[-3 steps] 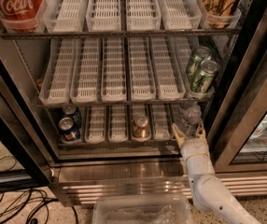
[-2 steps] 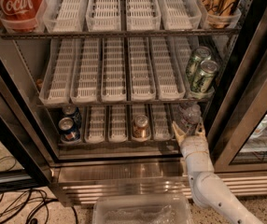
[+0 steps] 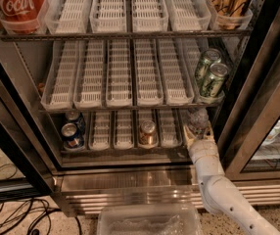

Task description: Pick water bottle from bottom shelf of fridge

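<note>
The water bottle (image 3: 198, 119), clear and ribbed, stands upright in the rightmost lane of the bottom shelf (image 3: 125, 150) of the fridge (image 3: 257, 67). My gripper (image 3: 198, 131) has reached in from the lower right on its white arm and is at the bottle's lower part, right at the shelf's front rail. The bottle's base is hidden behind the gripper.
On the bottom shelf stand two blue cans (image 3: 71, 133) at the left and a copper-coloured can (image 3: 147, 131) in the middle. Two green cans (image 3: 210, 75) sit on the shelf just above the bottle. A clear plastic bin (image 3: 150, 222) lies on the floor in front, with cables (image 3: 17, 217) at the left.
Almost nothing has moved. The gripper and arm stay at the bottle, with a slight shift of the arm and the fingers now partly closed.
</note>
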Robot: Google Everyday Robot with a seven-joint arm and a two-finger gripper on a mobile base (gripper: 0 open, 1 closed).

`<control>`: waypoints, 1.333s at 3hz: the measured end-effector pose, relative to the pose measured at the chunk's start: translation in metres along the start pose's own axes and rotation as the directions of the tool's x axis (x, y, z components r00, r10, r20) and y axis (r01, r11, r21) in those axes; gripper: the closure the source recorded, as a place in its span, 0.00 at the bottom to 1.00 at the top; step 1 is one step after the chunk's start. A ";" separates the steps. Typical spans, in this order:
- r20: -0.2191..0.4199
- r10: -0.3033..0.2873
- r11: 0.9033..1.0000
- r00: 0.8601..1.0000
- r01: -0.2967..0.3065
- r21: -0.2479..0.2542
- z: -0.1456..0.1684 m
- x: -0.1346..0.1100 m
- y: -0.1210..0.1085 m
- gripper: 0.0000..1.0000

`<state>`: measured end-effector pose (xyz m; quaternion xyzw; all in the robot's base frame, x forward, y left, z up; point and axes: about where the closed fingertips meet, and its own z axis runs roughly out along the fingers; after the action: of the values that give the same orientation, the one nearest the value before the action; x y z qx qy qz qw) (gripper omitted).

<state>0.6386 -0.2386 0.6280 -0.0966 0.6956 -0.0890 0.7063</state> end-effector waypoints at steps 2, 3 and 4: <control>-0.014 0.016 0.999 1.000 -0.016 -0.033 0.001 0.000 0.004 1.00; -0.012 0.020 0.999 1.000 -0.020 -0.042 -0.003 -0.009 0.006 1.00; 0.000 0.039 0.998 0.999 -0.039 -0.042 -0.010 -0.027 0.002 1.00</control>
<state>0.6280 -0.2295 0.6536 -0.0979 0.6987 -0.0604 0.7061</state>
